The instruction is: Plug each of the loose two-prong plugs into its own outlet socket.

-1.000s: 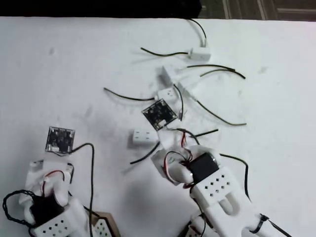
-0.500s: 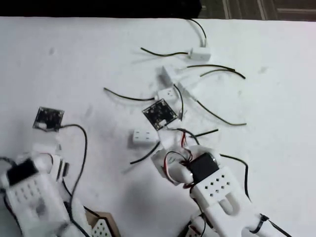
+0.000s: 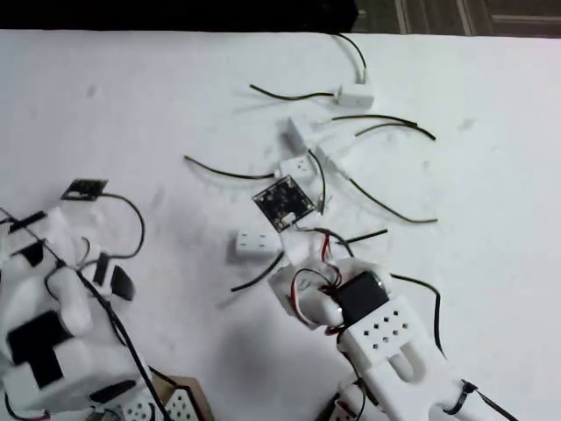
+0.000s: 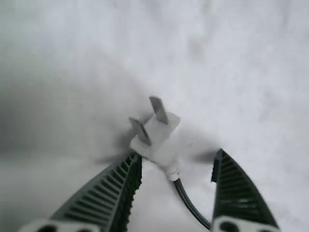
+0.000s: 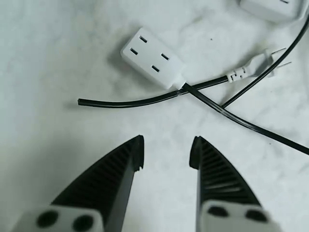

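Progress: as I judge it, at least one plug is already in a socket, so part of the job is done.
Plug in hand: a white two-prong plug sits between the fingers of the left gripper, prongs pointing away, its dark cord trailing back towards the wrist.
Left gripper: spread wide and not clamped; the plug's body touches one finger and leaves a clear gap to the other. I cannot tell whether it lies on the table or is lifted.
Left arm: the left arm stands at the near left corner, well apart from the tangle of cords.
Right gripper: the right gripper is released, jaws apart with nothing between them, low over bare table.
Nearest socket: the outlet socket lies just ahead of it, cord running off one end.
Socket contents: its two pairs of slots are all empty.
Second plug: a small second plug lies beside that cord, prongs bare, near the socket but not in it.
Other sockets: a white block near the far edge with a plug in it, a second block and a third block closer in; the last two too small to tell whether anything is in them.
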